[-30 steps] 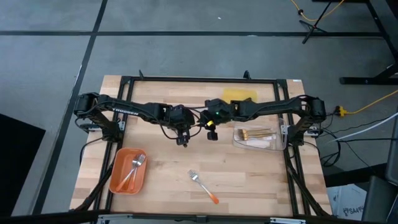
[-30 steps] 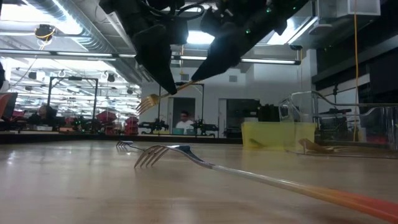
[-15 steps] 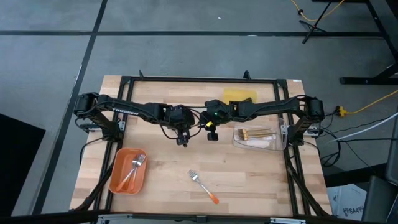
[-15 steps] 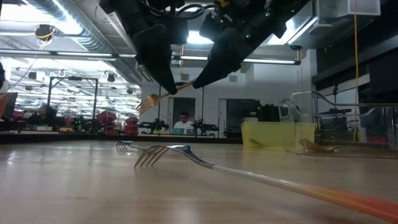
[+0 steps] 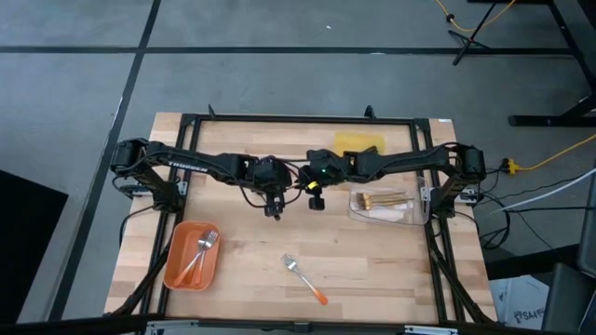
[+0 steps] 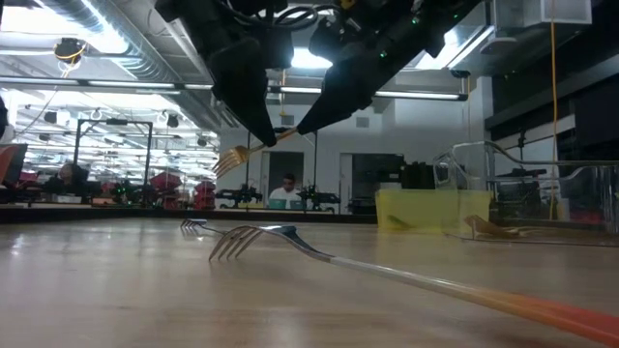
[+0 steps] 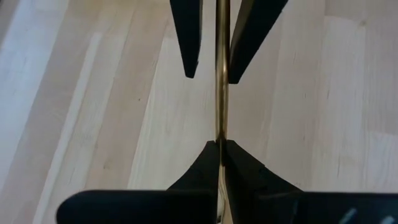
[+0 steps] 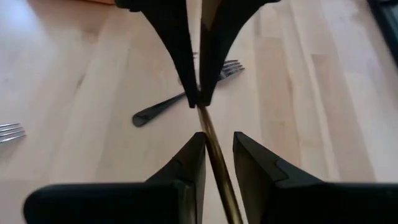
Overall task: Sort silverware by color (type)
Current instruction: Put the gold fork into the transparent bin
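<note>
Passing a gold fork (image 6: 253, 148) in mid-air at the frame's centre: left gripper (image 5: 274, 210) has its fingers clamped on it, right gripper (image 5: 316, 199) straddles the handle with fingers apart. Sorted so far: forks in the orange tray (image 5: 173, 270) lower left, gold pieces in the clear tray (image 5: 358, 212) right. An orange-handled fork (image 5: 304, 278) waits on the desk (image 5: 372, 270).

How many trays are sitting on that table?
3: an orange tray at the near left, a yellow tray at the far edge, and a clear tray on the right. The arms may hide others.
</note>
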Robot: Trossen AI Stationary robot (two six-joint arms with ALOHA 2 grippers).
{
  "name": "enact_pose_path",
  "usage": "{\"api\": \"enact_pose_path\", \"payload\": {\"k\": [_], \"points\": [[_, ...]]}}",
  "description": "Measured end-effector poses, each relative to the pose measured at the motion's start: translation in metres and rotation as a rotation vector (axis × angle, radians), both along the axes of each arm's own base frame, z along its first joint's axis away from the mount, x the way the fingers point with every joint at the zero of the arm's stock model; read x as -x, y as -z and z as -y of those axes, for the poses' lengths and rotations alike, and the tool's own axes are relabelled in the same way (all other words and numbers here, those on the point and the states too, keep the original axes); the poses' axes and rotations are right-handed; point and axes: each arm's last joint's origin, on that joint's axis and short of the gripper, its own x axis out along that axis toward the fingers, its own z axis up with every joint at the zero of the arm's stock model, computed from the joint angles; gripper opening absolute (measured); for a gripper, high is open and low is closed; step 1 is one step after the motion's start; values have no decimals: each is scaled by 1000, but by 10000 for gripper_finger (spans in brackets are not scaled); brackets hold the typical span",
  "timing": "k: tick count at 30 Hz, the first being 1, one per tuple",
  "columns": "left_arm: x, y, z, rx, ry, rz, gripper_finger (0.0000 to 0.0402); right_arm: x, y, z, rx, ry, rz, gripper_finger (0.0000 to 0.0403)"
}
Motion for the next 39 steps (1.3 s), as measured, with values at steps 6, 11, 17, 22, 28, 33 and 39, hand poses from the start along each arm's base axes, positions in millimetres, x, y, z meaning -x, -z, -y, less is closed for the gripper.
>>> {"api": "enact_pose_path", "payload": {"k": [6, 11, 17, 22, 28, 33, 39], "points": [[0, 0, 0, -4, -3, 0, 4, 0, 0, 1, 26, 32, -2, 72], [0, 0, 0, -2, -2, 0, 4, 0, 0, 1, 25, 30, -2, 72], [0, 0, 0, 0, -1, 0, 4, 0, 0, 1, 24, 30, -2, 72], [0, 0, 0, 1, 2, 0, 4, 0, 0, 0, -9, -5, 0, 72], [0, 0, 0, -4, -1, 0, 4, 0, 0, 0, -11, -8, 0, 67], [0, 0, 0, -8, 0, -2, 4, 1, 0, 0, -15, -13, -7, 24], [0, 0, 0, -19, -5, -3, 4, 1, 0, 0, -15, -14, -6, 16]]}}
